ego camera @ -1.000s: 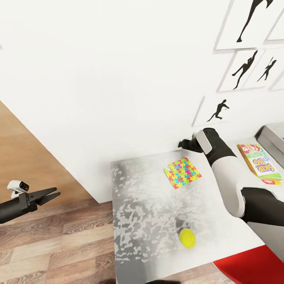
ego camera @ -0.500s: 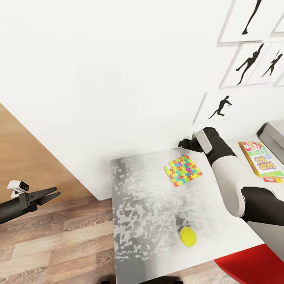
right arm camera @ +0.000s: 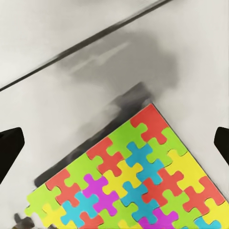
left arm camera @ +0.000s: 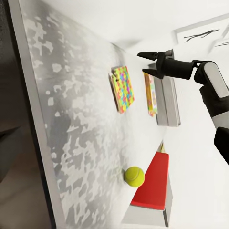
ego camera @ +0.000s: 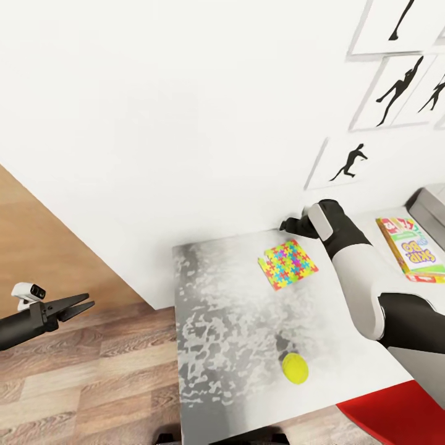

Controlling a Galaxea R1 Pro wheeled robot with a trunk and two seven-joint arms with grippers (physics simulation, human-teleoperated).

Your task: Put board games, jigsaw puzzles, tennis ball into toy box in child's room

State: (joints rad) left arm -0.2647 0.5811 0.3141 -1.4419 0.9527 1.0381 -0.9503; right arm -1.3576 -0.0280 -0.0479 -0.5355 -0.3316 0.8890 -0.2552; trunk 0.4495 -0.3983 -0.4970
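One jigsaw puzzle [ego camera: 287,264] lies flat on the pale grey table [ego camera: 222,321] near the wall. My right gripper [ego camera: 288,225] hovers open just above its far edge, nothing between the fingers. In the right wrist view the jigsaw puzzle [right arm camera: 138,181] sits under the open right gripper [right arm camera: 114,143], with dark fingertips [right arm camera: 9,149] at both sides. The yellow tennis ball [ego camera: 295,368] rests near the table's front edge. A green-white board game [ego camera: 411,249] lies right of the arm, beside the grey toy box [ego camera: 430,211]. My left gripper [ego camera: 77,307] is open over the floor, left of the table.
A white wall with framed silhouette pictures [ego camera: 346,164] runs behind the table. A red seat [ego camera: 395,417] stands at the table's front right corner. Wood floor [ego camera: 93,383] lies left of the table. The left wrist view shows the ball [left arm camera: 134,176], puzzle [left arm camera: 123,88] and toy box [left arm camera: 168,102].
The whole head view has drifted slightly, so the camera moved; the wall pictures and the board game sit further right. Both grippers hold their poses, and nothing on the table has moved.
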